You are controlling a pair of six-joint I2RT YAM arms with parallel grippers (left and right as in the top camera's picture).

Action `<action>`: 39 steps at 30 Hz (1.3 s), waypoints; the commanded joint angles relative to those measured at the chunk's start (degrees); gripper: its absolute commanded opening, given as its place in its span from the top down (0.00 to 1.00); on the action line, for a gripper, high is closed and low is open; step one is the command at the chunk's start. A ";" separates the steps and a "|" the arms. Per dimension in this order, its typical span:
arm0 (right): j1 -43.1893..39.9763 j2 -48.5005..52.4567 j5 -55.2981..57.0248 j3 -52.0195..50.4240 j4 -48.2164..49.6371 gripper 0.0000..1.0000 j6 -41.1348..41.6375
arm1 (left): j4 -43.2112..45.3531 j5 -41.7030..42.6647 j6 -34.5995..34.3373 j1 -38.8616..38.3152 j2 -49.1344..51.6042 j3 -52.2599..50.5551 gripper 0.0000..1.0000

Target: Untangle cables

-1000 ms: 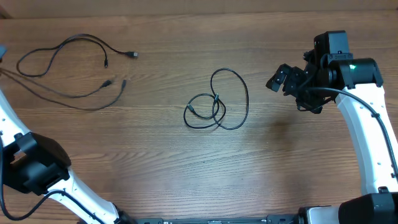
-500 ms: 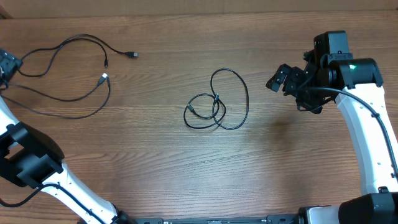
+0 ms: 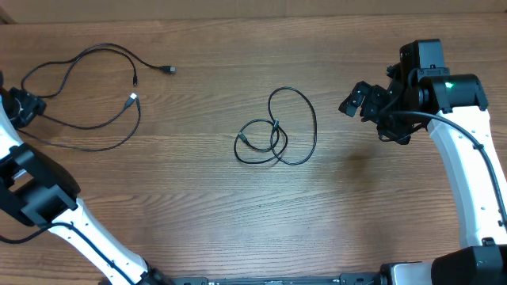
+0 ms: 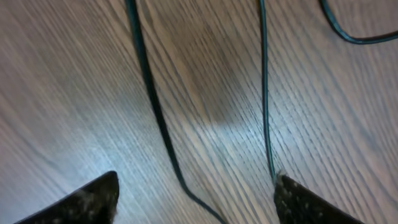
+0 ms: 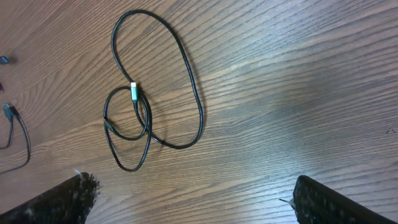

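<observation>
cables: you have two groups of thin black cord, well apart on the wooden table [image 3: 198, 229].
coiled cable [image 3: 276, 131]: this one sits near the table's centre. one large loop joins two smaller loops that cross each other. in the right wrist view a silvery plug [image 5: 132, 91] lies right at the crossing.
coil's long axis: in the overhead view it runs from the big loop at the far side down to the small loops nearer the robot, leaning slightly left.
loose cables [image 3: 139, 117]: these are spread in open curves at the far left, with a silvery plug [image 3: 131, 99] and two dark plug ends pointing toward the centre.
left gripper [image 3: 22, 107]: it hangs low over the outer end of the loose cables. its fingers are spread, and two strands [image 4: 152, 93] lie flat on the wood between them. one strand runs right up to a fingertip [image 4: 292, 196], but nothing is clamped.
right gripper [image 3: 360, 99]: it is released, fingers wide, holding nothing, and raised above bare wood.
coil and right gripper: the coil lies to the right gripper's left, near but not under it. your right arm is plainly the nearer one.
likely next move: keep working at the loose cables with the left arm, while the right arm stays still.
</observation>
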 commanded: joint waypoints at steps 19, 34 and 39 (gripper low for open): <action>-0.17 0.02 0.57 0.15 0.17 0.00 0.22 | 13.29 6.38 6.69 4.87 4.44 0.31 0.93; -0.17 0.02 0.57 0.15 0.17 0.00 0.22 | 7.89 26.58 -2.19 6.27 -14.69 0.48 0.00; -0.17 0.02 0.57 0.15 0.17 0.00 0.22 | 4.52 54.40 -0.15 0.90 -17.16 0.44 0.00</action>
